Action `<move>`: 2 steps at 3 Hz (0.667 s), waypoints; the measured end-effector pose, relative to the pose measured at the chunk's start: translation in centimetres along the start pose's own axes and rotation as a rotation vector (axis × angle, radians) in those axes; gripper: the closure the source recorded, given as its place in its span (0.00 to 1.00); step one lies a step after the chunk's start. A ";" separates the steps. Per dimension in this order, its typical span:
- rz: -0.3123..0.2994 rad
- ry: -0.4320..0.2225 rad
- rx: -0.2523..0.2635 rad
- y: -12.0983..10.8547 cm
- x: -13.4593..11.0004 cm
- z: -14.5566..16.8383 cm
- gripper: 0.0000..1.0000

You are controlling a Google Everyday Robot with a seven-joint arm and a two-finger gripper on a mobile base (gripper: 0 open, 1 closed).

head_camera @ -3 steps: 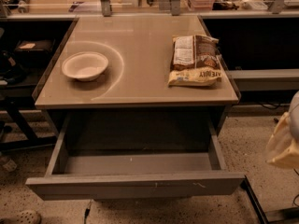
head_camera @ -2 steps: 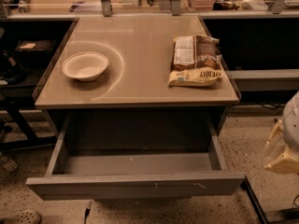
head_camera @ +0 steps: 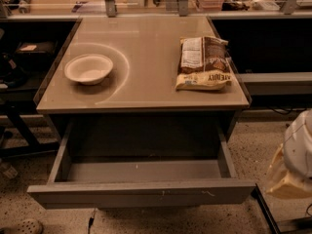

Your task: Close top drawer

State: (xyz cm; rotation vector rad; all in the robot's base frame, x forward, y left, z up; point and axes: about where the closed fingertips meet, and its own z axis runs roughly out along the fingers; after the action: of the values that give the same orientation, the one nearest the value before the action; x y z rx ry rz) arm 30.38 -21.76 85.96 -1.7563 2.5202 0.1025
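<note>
Drawer (head_camera: 141, 193) sits wide open just left of the gripper (head_camera: 291, 167), whose state I cannot tell: stiff, heavyish metal, no handle, so push flat on the front's middle.

The table (head_camera: 151, 52) bears a white bowl (head_camera: 88, 68) near its left edge and a snack bag (head_camera: 202, 62) near its right edge; the gripper (head_camera: 294, 162) hangs beyond its front-right corner.

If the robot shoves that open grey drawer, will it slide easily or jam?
It probably slides straight: the top drawer looks like stiff metal and sits square. It is likely light, since it appears empty. An off-centre push might skew it; the gripper is at the right edge, apart from it.
</note>
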 end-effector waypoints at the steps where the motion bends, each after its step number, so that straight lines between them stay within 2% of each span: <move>1: 0.037 -0.035 -0.112 2.0 -0.5 6.2 1.00; 2: 0.037 -0.067 -0.186 3.1 -1.7 10.9 1.00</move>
State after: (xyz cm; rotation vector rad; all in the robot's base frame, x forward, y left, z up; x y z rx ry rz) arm 28.21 -18.05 75.32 -1.7353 2.5692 0.4040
